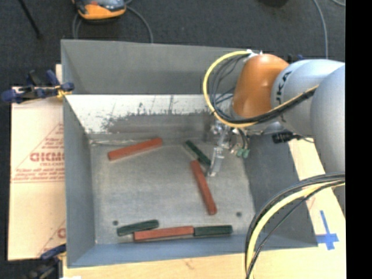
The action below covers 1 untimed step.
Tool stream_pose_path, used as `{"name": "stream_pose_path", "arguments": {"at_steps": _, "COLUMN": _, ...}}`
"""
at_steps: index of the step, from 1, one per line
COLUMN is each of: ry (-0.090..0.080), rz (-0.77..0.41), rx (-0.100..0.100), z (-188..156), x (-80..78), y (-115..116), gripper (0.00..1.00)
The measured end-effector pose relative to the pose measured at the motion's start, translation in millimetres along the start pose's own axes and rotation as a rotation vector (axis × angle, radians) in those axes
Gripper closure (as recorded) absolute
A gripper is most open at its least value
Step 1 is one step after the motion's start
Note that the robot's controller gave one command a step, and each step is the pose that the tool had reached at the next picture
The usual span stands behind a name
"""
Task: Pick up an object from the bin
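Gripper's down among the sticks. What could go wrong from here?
The gripper sits at the top end of the middle red stick; a grasp so far off-centre may let it tilt or slip. The short green stick lies close beside that end and might be nudged or caught.

the bin (75, 173) is plain grey, its back wall flecked with dark scuffs. the upper-left stick (135, 149), centre stick (204, 188) and front middle stick (164, 233) are reddish-brown. the angled stick (196, 151), front left stick (137, 228) and front right stick (213, 231) are dark green. the wrist cover (256, 86) is orange, the cables (216, 106) yellow.
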<state>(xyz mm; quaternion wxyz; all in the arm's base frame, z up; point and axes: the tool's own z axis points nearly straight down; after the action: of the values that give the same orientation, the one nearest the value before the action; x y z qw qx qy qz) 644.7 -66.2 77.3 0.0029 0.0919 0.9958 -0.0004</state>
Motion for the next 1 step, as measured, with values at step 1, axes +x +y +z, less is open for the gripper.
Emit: {"name": "stream_pose_path", "arguments": {"at_steps": 1, "ry": -0.001, "rz": 0.101, "rx": -0.001, "z": 4.6, "x": -1.5, "y": -23.1, "gripper": 1.00}}
